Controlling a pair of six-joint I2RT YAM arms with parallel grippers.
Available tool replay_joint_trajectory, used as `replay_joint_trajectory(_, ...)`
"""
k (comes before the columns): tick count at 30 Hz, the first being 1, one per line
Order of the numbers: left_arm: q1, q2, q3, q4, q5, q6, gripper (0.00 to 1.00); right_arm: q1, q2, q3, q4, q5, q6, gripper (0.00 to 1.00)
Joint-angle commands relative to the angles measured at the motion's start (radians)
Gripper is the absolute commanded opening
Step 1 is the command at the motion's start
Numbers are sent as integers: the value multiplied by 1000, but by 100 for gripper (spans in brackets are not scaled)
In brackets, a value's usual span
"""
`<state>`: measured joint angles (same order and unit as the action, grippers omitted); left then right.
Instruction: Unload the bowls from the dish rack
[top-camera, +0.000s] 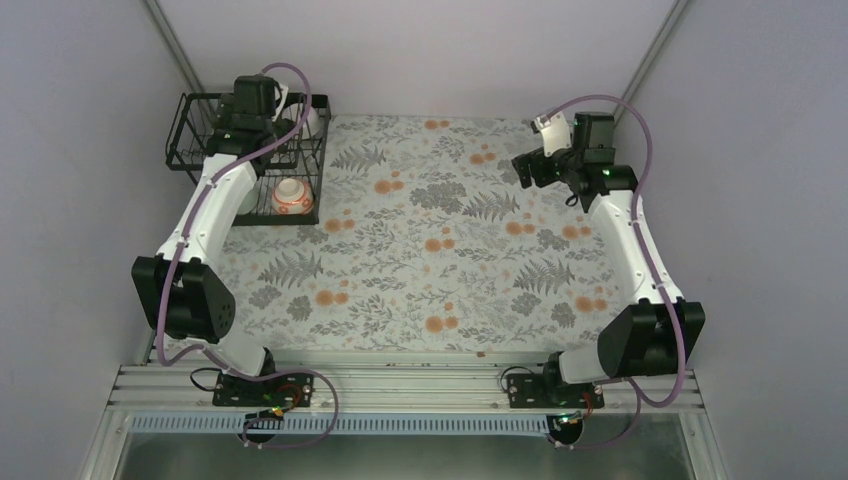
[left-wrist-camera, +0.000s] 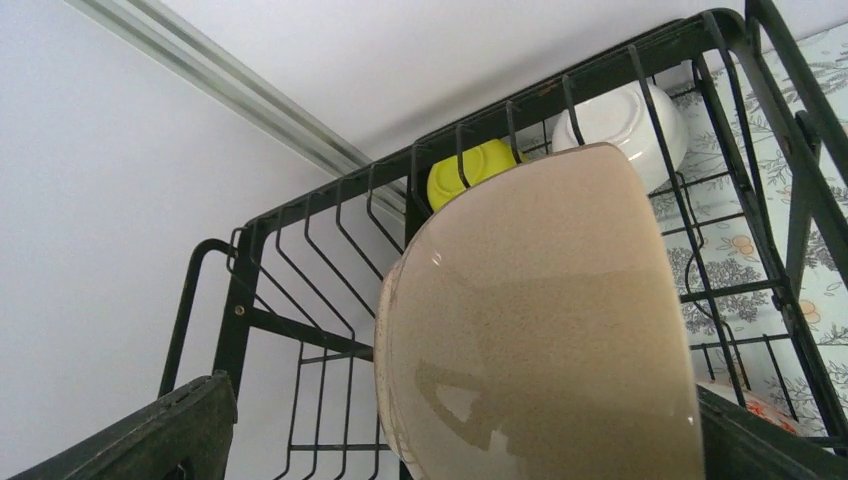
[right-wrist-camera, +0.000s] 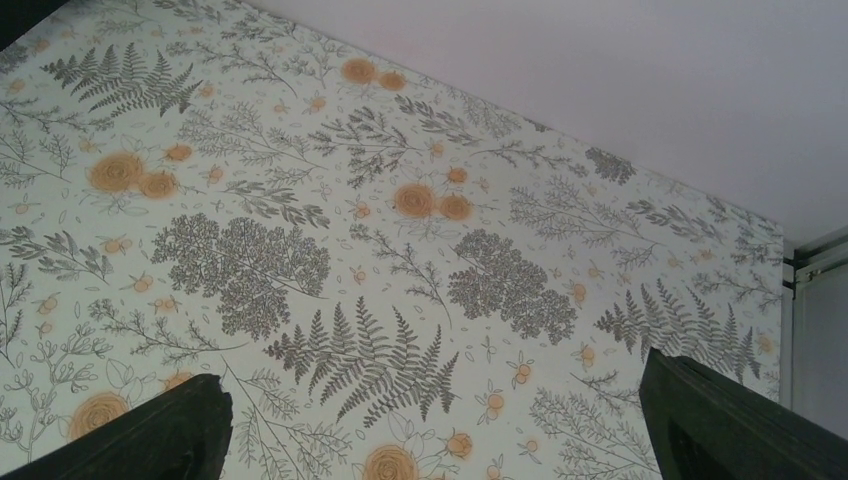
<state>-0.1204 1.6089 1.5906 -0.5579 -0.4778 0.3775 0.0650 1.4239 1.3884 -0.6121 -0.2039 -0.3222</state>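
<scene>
The black wire dish rack (top-camera: 195, 150) stands at the table's far left. A white bowl with red-orange pattern (top-camera: 293, 197) lies in its near end. My left gripper (top-camera: 250, 110) is high up at the rack's upper basket. In the left wrist view its jaws (left-wrist-camera: 460, 430) stand wide open on either side of a large beige bowl (left-wrist-camera: 540, 330) that stands on edge; the left finger (left-wrist-camera: 150, 430) is clear of it. Behind it in the rack (left-wrist-camera: 300, 335) are a yellow-green bowl (left-wrist-camera: 470, 170) and a plain white bowl (left-wrist-camera: 625, 120). My right gripper (top-camera: 530, 165) (right-wrist-camera: 435, 420) is open and empty above the table.
A floral cloth (top-camera: 430, 230) covers the table. Grey walls close in at the back and both sides. The rack's taller basket section (top-camera: 190, 125) is at its far left end, close to the wall.
</scene>
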Motion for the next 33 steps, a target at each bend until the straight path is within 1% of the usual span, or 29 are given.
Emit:
replay_joint_trajectory(1, -8, -14, 0, 40, -37, -1, 100, 7, -27, -26, 37, -9, 0, 100)
replay_joint_trajectory(5, -7, -42, -16, 39, 31, 8, 92, 6, -24, -34, 40, -20, -2, 100)
replay_joint_trajectory(10, -7, -6, 2, -15, 59, -16, 88, 6, -35, -37, 37, -24, -7, 100)
replay_joint_trajectory(13, -7, 8, 15, -30, 63, -29, 80, 6, -40, -43, 41, -23, -12, 100)
replay_joint_trajectory(18, -9, 11, 31, -35, 81, -31, 73, 7, -41, -64, 46, -28, -19, 100)
replay_joint_trajectory(26, -9, 41, 38, -41, 23, -19, 59, 6, -42, -92, 56, -28, -32, 100)
replay_joint_trajectory(30, -8, 52, 45, -42, -6, -14, 57, 6, -41, -105, 65, -35, -31, 100)
replay_joint_trajectory(33, -8, 64, 48, -42, -30, -5, 51, 7, -39, -111, 68, -36, -31, 100)
